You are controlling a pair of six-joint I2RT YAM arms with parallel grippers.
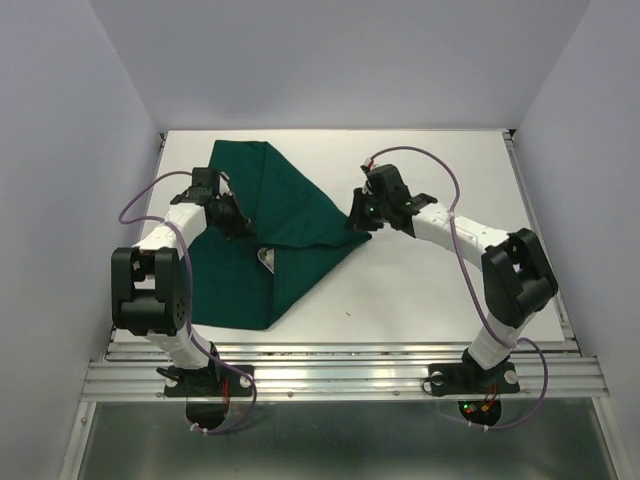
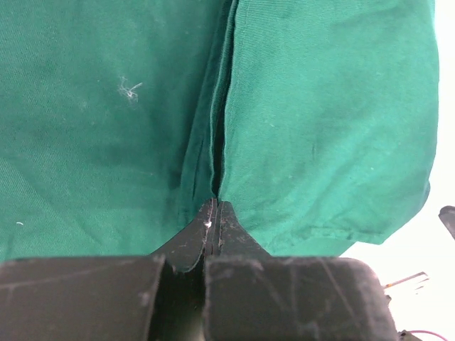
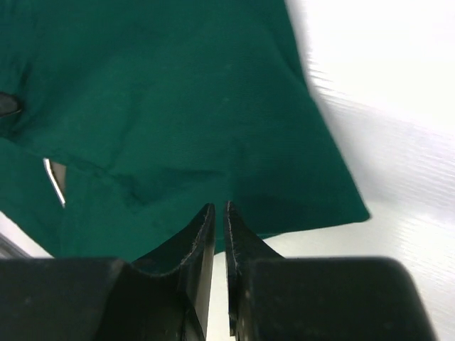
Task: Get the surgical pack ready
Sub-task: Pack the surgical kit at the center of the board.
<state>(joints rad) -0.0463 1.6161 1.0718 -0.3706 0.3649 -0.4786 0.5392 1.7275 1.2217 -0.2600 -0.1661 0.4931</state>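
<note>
The dark green drape (image 1: 290, 215) lies folded on the white table, its flaps laid over the middle. My left gripper (image 1: 230, 218) is at its left side, shut on a raised fold of the drape (image 2: 320, 128) that runs straight into the gripper's (image 2: 215, 204) tips. My right gripper (image 1: 358, 218) is at the drape's right corner. Its jaws (image 3: 219, 207) stand a narrow slit apart, just short of the edge of the drape (image 3: 178, 92). A sliver of the steel tray (image 1: 266, 258) (image 3: 54, 181) shows in a gap between the folds. Anything else under the cloth is hidden.
Bare white table (image 1: 430, 290) stretches right of and in front of the drape. Pale enclosure walls stand on three sides. An aluminium rail (image 1: 340, 375) carrying both arm bases runs along the near edge.
</note>
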